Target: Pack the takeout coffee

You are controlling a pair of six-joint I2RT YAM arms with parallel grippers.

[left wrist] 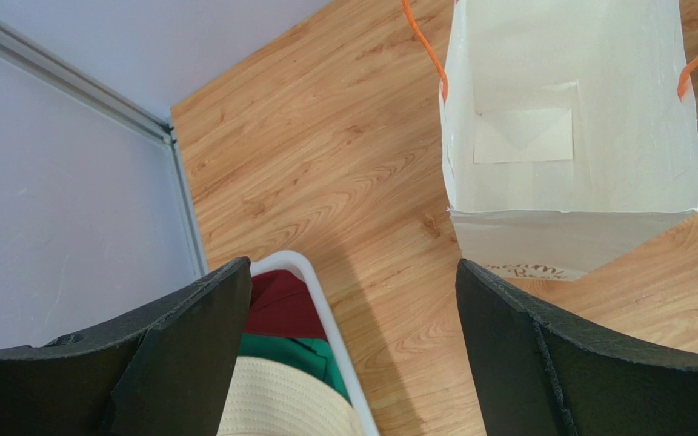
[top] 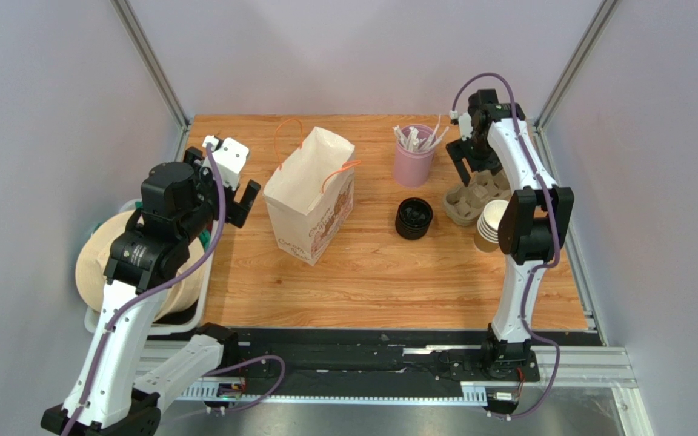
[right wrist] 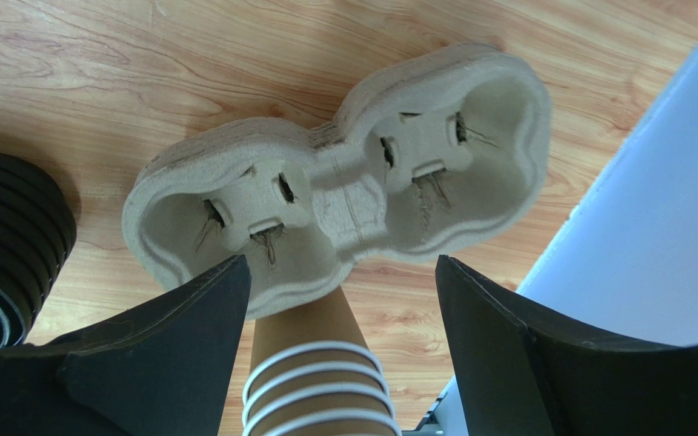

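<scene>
**A:** Where's the takeout coffee?

**B:** No lidded cup shows anywhere. Only its makings do: a nested stack of kraft-brown paper cups (top: 491,224) near a ribbed black stack of round lids (top: 414,218).

**A:** The right gripper (right wrist: 339,272)?

**B:** Jaws wide and empty, poised over the moulded-pulp two-cup carrier (right wrist: 343,191), likely to take it.

**A:** And the left gripper (left wrist: 353,272)?

**B:** Also wide and empty, beside the upright white paper bag with orange handles (top: 312,195), whose open mouth is ready for loading.
</scene>
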